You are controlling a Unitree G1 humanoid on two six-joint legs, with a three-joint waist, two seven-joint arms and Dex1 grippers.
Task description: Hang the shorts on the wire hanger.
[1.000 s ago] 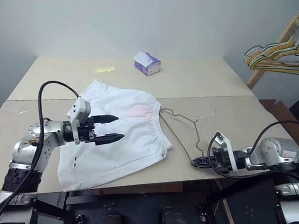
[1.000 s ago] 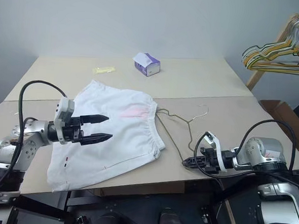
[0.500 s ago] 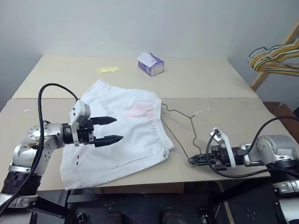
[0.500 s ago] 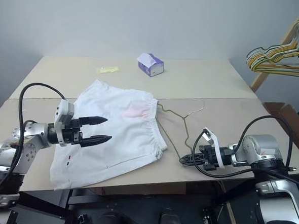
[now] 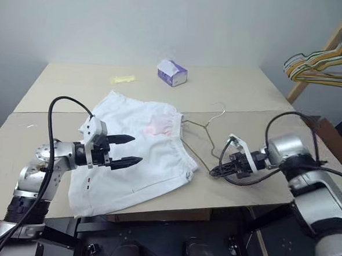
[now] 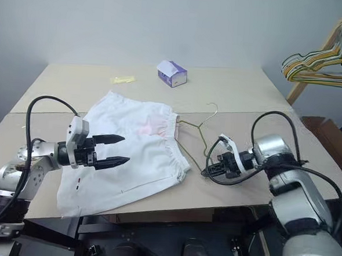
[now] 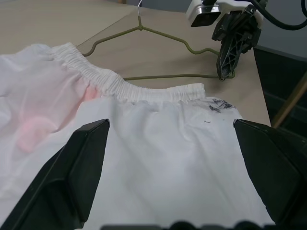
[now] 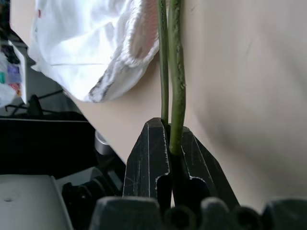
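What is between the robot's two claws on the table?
The shorts lie between the open left gripper and the right gripper, whose jaws pinch the wire hanger; the left eye view shows this.

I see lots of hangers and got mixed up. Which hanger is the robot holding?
The wire hanger lying on the table, pinched at one corner by the right gripper. The coloured hangers hang bunched on the rack, untouched.

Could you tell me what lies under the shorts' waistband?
One end of the wire hanger runs in beneath the shorts; how far it reaches is hidden by the cloth.
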